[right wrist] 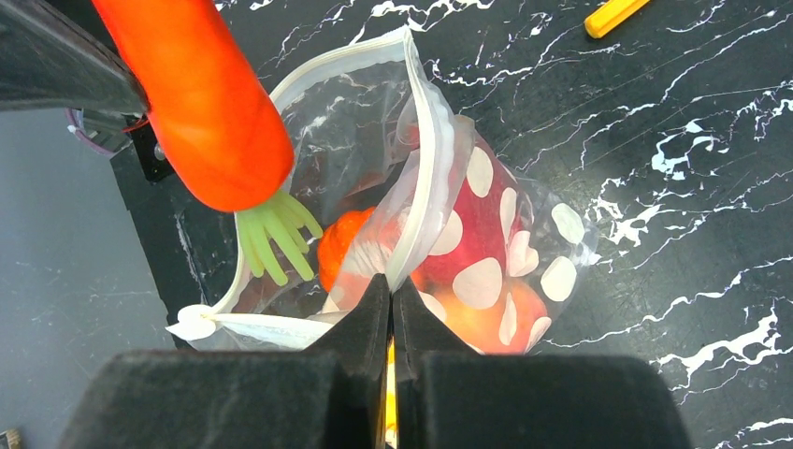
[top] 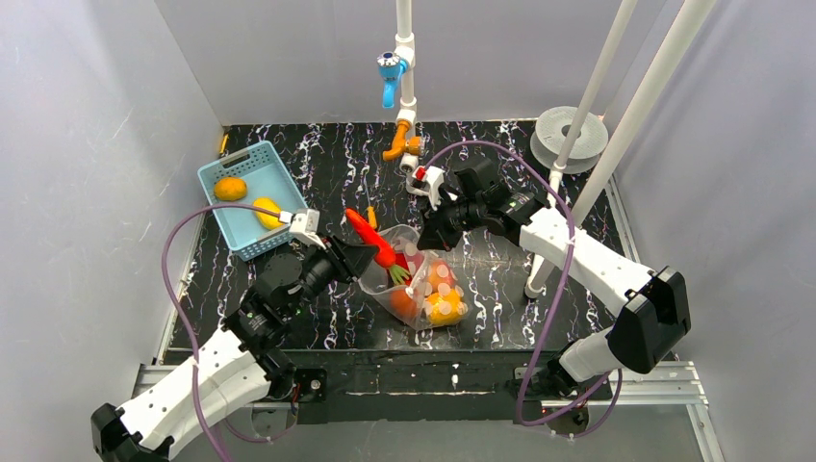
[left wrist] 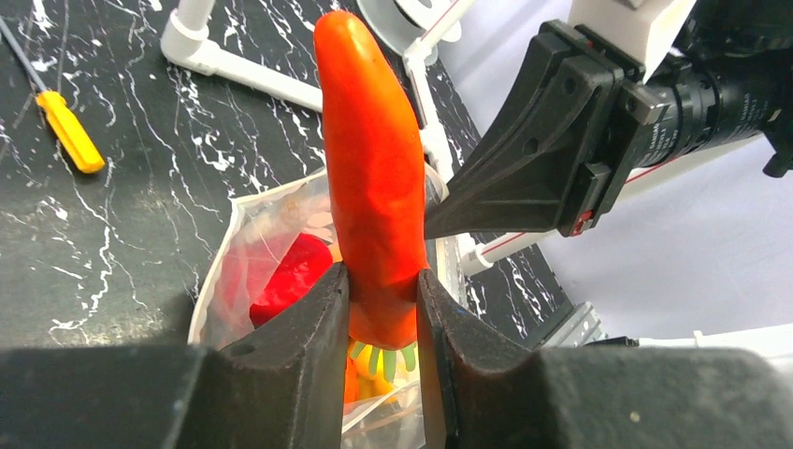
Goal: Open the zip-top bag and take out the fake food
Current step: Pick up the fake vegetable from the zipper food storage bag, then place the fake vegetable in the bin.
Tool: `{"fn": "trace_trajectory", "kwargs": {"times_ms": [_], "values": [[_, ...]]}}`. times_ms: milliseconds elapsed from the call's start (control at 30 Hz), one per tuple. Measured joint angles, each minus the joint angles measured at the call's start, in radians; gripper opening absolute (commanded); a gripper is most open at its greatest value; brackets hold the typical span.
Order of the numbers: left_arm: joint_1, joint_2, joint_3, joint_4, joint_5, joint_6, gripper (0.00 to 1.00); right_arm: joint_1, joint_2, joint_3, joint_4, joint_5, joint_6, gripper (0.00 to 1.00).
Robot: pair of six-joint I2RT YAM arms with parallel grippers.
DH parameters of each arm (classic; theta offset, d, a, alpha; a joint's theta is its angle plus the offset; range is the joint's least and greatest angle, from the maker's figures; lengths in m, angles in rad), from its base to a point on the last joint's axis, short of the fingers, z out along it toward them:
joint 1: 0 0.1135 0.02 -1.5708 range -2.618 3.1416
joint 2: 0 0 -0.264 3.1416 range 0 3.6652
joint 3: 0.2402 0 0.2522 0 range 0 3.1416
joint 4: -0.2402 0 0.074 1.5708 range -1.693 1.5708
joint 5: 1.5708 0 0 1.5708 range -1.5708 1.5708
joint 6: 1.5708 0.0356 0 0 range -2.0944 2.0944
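Black marbled table (top: pixel 327 173), left end effector (left wrist: pixel 382 309) clamping carrot (left wrist: pixel 369 168)

Desk (top: pixel 500 279): black, white-veined.
Far-left corner: light blue perforated basket (top: pixel 245 159).
Far edge, centre: upright white pipe (top: pixel 405 29) with blue valve (top: pixel 390 72), orange fitting (top: pixel 402 144) below.
Far-right corner: grey spool (top: pixel 547 135), two slanted white poles (top: pixel 624 127) alongside.
Mid-desk: yellow-handled screwdriver (left wrist: pixel 70 131), lying flat.

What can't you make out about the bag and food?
Top view: how many pieces sit in the zip-top bag; dotted plastic and overlap blur them.
Left wrist view: the carrot leaves, mostly behind the left gripper.
Right wrist view: carrot tip, cut off by the edge.
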Motion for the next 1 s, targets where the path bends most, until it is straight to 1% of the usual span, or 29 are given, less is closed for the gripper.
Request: {"fn": "trace_trajectory", "kwargs": {"times_ms": [300, 533, 800, 900, 1000], "values": [[0.013, -0.042, 0.094, -0.108, -0.067, 0.077, 0.00, 0.000, 0.000, -0.001, 0.000, -0.007, -0.009, 0.01], [0.053, -0.036, 0.181, -0.207, -0.099, 0.147, 0.00, 0.000, 0.000, -0.013, -0.001, -0.007, -0.010, 0.01], [0.155, 0.011, 0.271, -0.292, -0.096, 0.214, 0.00, 0.000, 0.000, -0.013, -0.001, -0.007, -0.010, 0.01], [0.205, 0.040, 0.305, -0.311, -0.086, 0.232, 0.00, 0.000, 0.000, -0.013, -0.001, -0.007, -0.010, 0.01], [0.283, 0.073, 0.327, -0.319, -0.053, 0.240, 0.00, 0.000, 0.000, -0.013, -0.001, -0.007, -0.010, 0.01]]}}
